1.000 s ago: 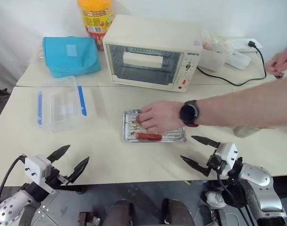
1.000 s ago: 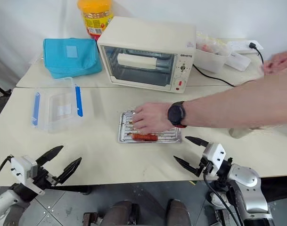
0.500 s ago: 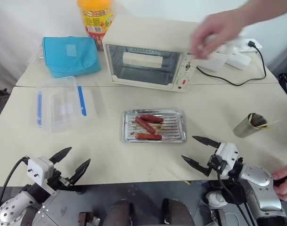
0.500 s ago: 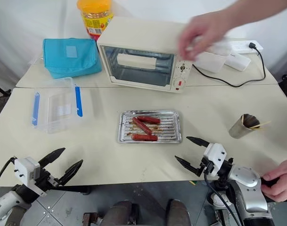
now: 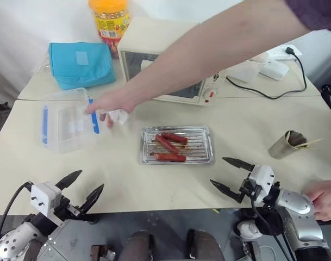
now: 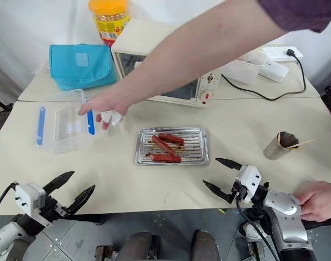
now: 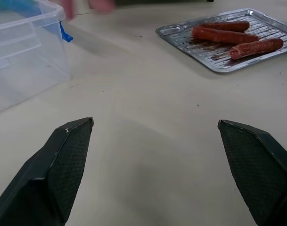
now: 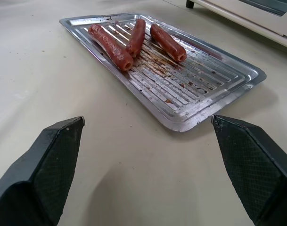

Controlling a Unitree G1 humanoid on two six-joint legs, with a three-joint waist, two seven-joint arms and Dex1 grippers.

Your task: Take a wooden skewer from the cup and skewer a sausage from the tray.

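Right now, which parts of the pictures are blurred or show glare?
Left wrist view: the person's hand is smeared by motion, while the sausages are sharp. Right wrist view: the tray shines with bright reflections along its ridges. Left eye view: everything reads clearly under even light, with soft shadows.

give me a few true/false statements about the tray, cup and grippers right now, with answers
1. Three sausages lie in the tray. True.
2. The right gripper holds a skewer. False: its fingers are open and empty.
3. The cup stands on the tray. False: it stands on the table, apart from the tray, toward the robot's right.
4. A person's hand reaches toward the clear box. True.
5. The left gripper is shut on a sausage. False: it is open and empty, near the table edge.
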